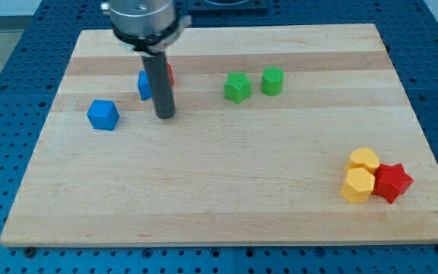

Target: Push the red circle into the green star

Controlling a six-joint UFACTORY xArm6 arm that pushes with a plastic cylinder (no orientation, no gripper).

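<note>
Red circle (168,72) sits behind my tip (165,116), apparently untouched.

Colours on the pale wood counter

The counter (226,190) is light maple with darker streaks, on a blue perforated base (6,76). Two blue blocks (103,115) (144,84), a red circle (169,74) mostly hidden at 11 o'clock, a green star (237,87), a green cylinder (272,81), a yellow hexagonal block, a yellow heart and a red star (392,183) at 4 o'clock. My tip (165,116) is dark grey.

Bright, even overhead light; soft short shadows, sharp focus, no glare.
</note>
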